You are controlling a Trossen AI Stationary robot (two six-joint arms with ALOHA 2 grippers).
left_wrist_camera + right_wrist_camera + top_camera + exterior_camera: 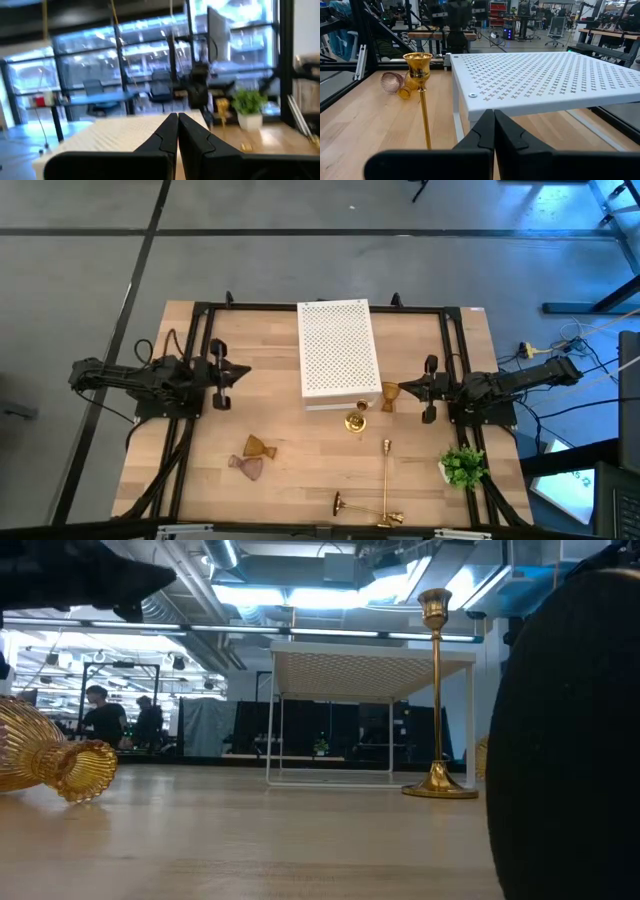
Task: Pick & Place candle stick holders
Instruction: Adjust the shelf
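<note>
low view only: people behind lying amber goblet

Six candle holders share one wooden table: three brass candlesticks, one of them upright and two lying flat, and three glass goblets, two amber and one pink. Also on the table are one white perforated stand and one small green plant. Two dark arms flank the scene, one at the left and one at the right. Two people stand in the room beyond.
</note>
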